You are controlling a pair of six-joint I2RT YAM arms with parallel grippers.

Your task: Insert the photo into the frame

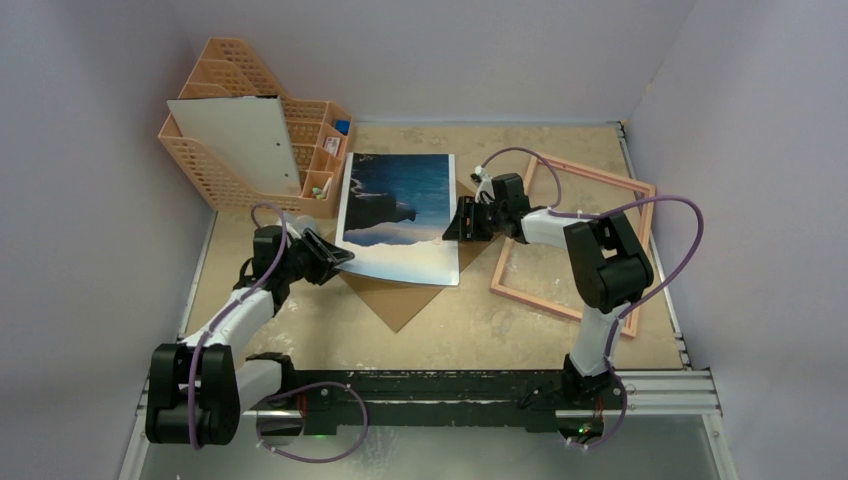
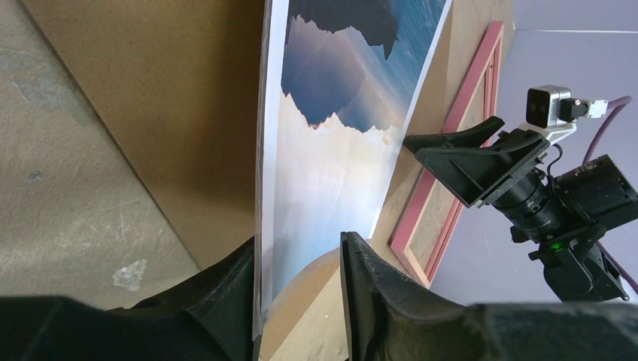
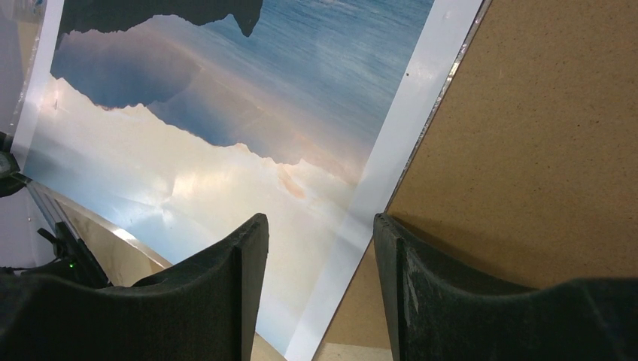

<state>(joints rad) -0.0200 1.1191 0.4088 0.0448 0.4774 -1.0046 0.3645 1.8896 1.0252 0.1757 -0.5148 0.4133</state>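
One photo [image 1: 400, 215] lies face up at the table's centre, partly on one brown backing board [image 1: 400, 300], its long axis running roughly twelve to six o'clock. One pink frame [image 1: 530, 300] lies flat and empty at three o'clock from it, turned askew and just apart from the photo. Two grippers flank the print. The left gripper [image 1: 335, 258], at the photo's seven o'clock corner, stands part open astride the edge, one finger touching it. The right gripper [image 1: 455, 220], at the three o'clock edge, is open with the white border between its jaws. The right arm is nearer the frame, so the photo would likely travel toward three o'clock.
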